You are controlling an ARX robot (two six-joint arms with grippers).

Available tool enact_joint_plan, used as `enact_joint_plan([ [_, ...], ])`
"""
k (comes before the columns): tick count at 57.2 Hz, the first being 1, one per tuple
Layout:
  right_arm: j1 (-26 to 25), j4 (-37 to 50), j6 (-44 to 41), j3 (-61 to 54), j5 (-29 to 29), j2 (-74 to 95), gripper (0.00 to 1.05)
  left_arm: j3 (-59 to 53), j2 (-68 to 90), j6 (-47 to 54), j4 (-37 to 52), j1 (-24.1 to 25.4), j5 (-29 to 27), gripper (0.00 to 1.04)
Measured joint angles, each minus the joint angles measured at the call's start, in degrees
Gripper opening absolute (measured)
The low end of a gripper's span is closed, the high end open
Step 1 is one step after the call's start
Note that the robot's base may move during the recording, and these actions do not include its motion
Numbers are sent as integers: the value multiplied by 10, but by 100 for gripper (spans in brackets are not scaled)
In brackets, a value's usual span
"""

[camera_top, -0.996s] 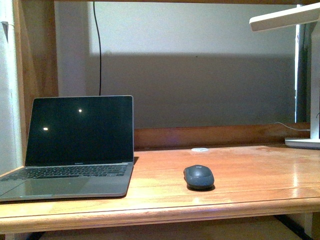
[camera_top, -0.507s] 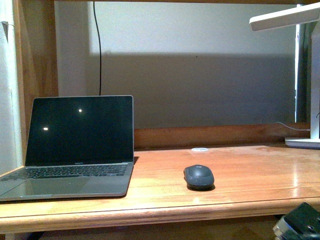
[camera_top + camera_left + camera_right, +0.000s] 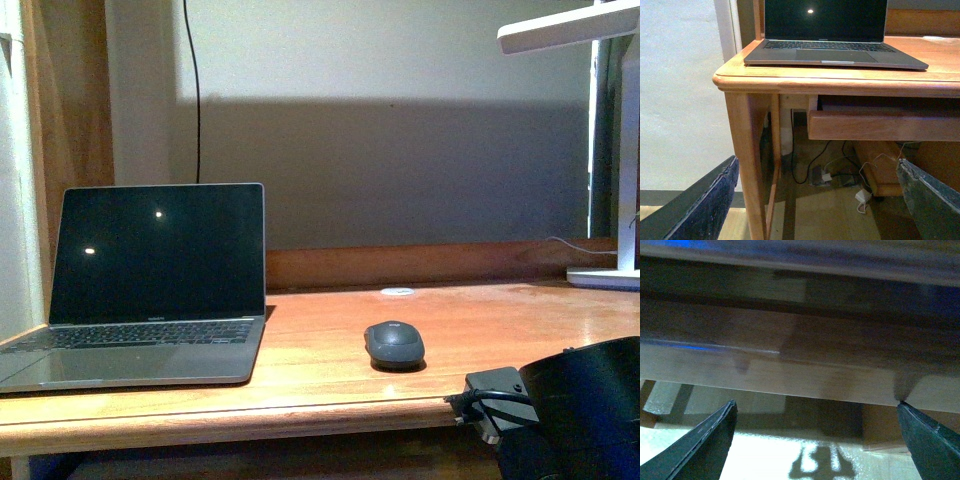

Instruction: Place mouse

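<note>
The mouse [image 3: 394, 344], small, dark grey and rounded, lies on the wooden desk [image 3: 330, 395] to the right of the laptop [image 3: 150, 290]. My right arm's black body rises at the bottom right of the front view, below and to the right of the mouse; its fingertips are out of that view. In the right wrist view my right gripper [image 3: 815, 440] is open with nothing between its fingers, pointing at the underside of the desk's front edge [image 3: 800, 365]. My left gripper [image 3: 815, 200] is open and empty, low in front of the desk's left corner [image 3: 727, 80], facing the laptop [image 3: 830, 40].
A small flat white disc [image 3: 398, 291] lies near the desk's back rail. A white lamp [image 3: 610, 160] stands at the far right. A drawer front [image 3: 880, 125] hangs under the desktop, with cables and a plug [image 3: 862, 196] on the floor below. A desk leg [image 3: 747, 160] stands near my left gripper.
My right arm has risen into the front view at the bottom right, growing much larger. The camera's view has shifted slightly. The mouse and laptop have stayed put.
</note>
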Motion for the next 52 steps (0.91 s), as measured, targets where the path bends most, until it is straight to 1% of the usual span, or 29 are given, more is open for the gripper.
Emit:
enact_joint_plan([
  [5, -5, 0, 10, -5, -16, -11, 97, 0, 0, 0, 0, 0, 0, 97],
  [10, -22, 9, 14, -26, -61, -48, 97, 0, 0, 0, 0, 0, 0, 97],
  [15, -42, 16, 17, -46, -90, -97, 97, 0, 0, 0, 0, 0, 0, 97],
  [24, -108, 27, 45, -114, -166, -225, 97, 0, 0, 0, 0, 0, 0, 97],
  [28, -158, 27, 83, -173, -228, -314, 97, 0, 0, 0, 0, 0, 0, 97],
  [31, -190, 9, 115, -216, -269, -387, 97, 0, 0, 0, 0, 0, 0, 97],
  [34, -210, -14, 142, -259, -300, -464, 97, 0, 0, 0, 0, 0, 0, 97],
  [37, -215, -34, 159, -289, -314, -520, 97, 0, 0, 0, 0, 0, 0, 97],
  [43, -206, -82, 178, -341, -320, -621, 97, 0, 0, 0, 0, 0, 0, 97],
  [47, -179, -135, 191, -376, -307, -711, 97, 0, 0, 0, 0, 0, 0, 97],
  [52, -125, -216, 203, -392, -275, -813, 97, 0, 0, 0, 0, 0, 0, 97],
])
